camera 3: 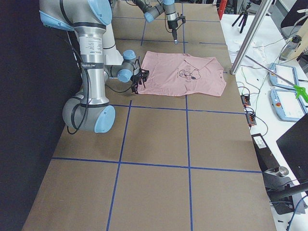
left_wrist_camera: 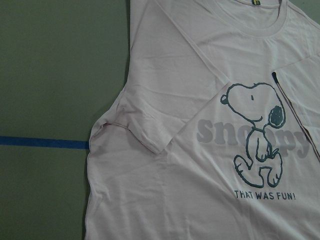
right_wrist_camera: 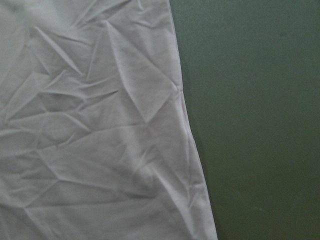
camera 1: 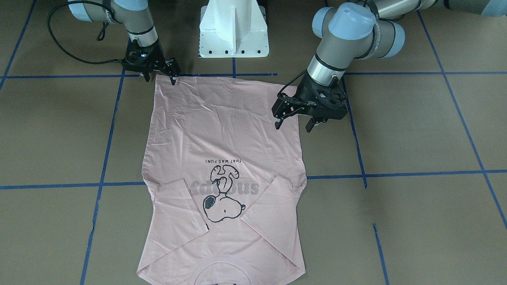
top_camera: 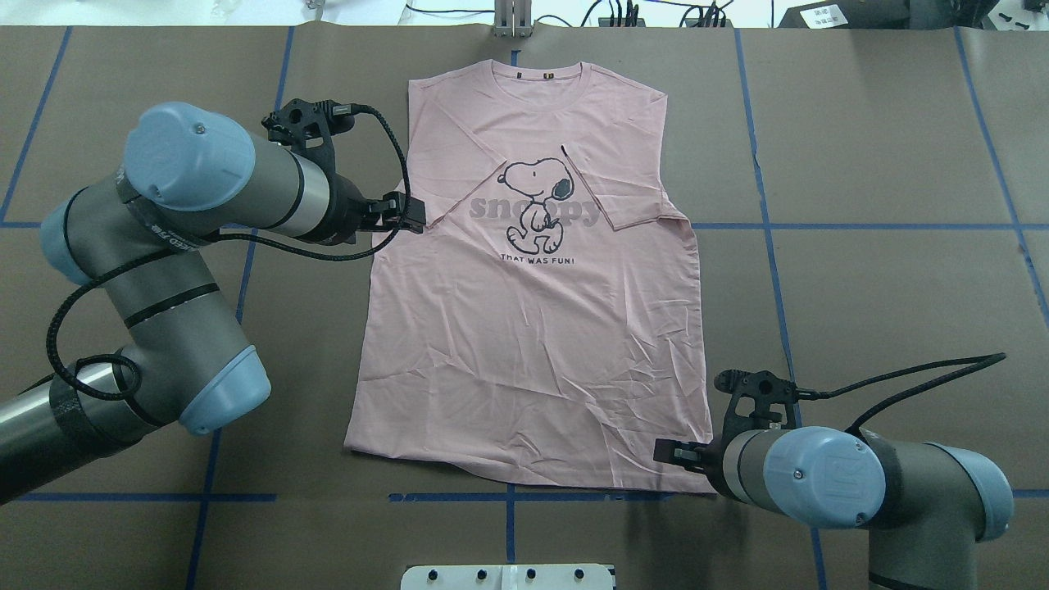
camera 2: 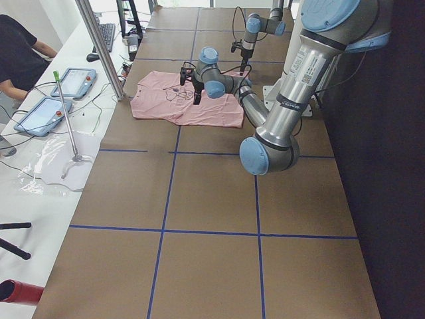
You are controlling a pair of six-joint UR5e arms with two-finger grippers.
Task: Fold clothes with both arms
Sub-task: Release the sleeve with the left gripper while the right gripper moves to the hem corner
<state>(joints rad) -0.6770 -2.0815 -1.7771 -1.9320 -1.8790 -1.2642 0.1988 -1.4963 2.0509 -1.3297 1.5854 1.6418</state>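
Note:
The pale pink T-shirt [top_camera: 533, 328] lies flat on the brown table, dog print [top_camera: 537, 201] up, collar at the far side and hem towards the robot. Both short sleeves are folded inward over the chest. My left gripper [top_camera: 406, 213] hovers over the shirt's left side edge by the folded sleeve; in the front view [camera 1: 293, 124] its fingers stand apart and hold nothing. My right gripper [top_camera: 668, 451] is low at the shirt's right hem corner; in the front view [camera 1: 160, 78] its fingers straddle that corner, apart. The wrist views show only shirt [left_wrist_camera: 200, 150] [right_wrist_camera: 90, 130] and table.
The white pedestal base [camera 1: 233, 31] stands just behind the hem. Blue tape lines [top_camera: 860, 225] grid the brown table. A metal post [camera 2: 99, 50], tablets [camera 2: 40, 114] and a seated person [camera 2: 16, 53] are beyond the table's far edge, past the collar.

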